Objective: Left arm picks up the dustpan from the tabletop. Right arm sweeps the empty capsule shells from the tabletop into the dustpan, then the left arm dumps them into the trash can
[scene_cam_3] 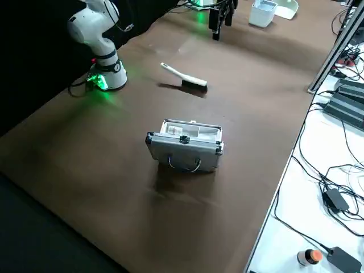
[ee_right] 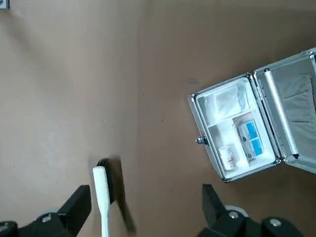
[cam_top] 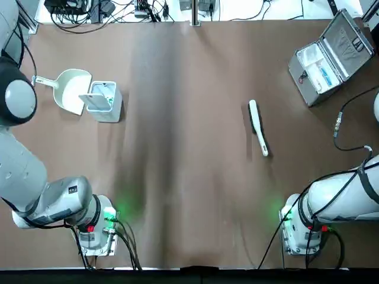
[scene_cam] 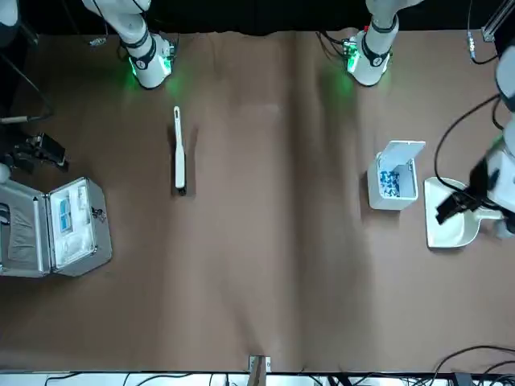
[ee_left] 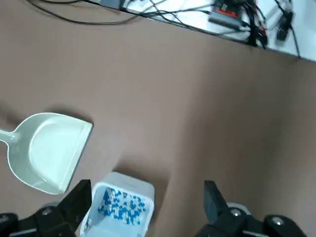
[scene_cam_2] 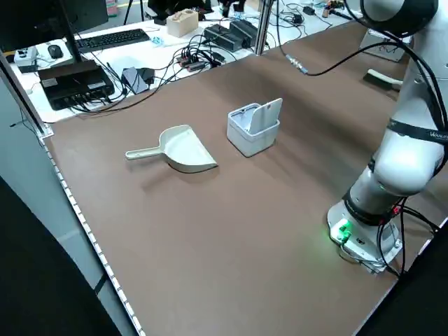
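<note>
The cream dustpan lies flat on the brown tabletop at the far left, its handle pointing outward. Right beside it stands the grey trash can, lid up, with blue specks inside. My left gripper hangs open high above the trash can and dustpan, holding nothing. My right gripper is open too, high over the table near the white brush. I see no empty capsule shells on the tabletop in any view.
The slim white brush lies right of centre. An open metal case with small boxes sits at the far right. A cable trails over the right edge. Cables and electronics crowd the bench past the far edge.
</note>
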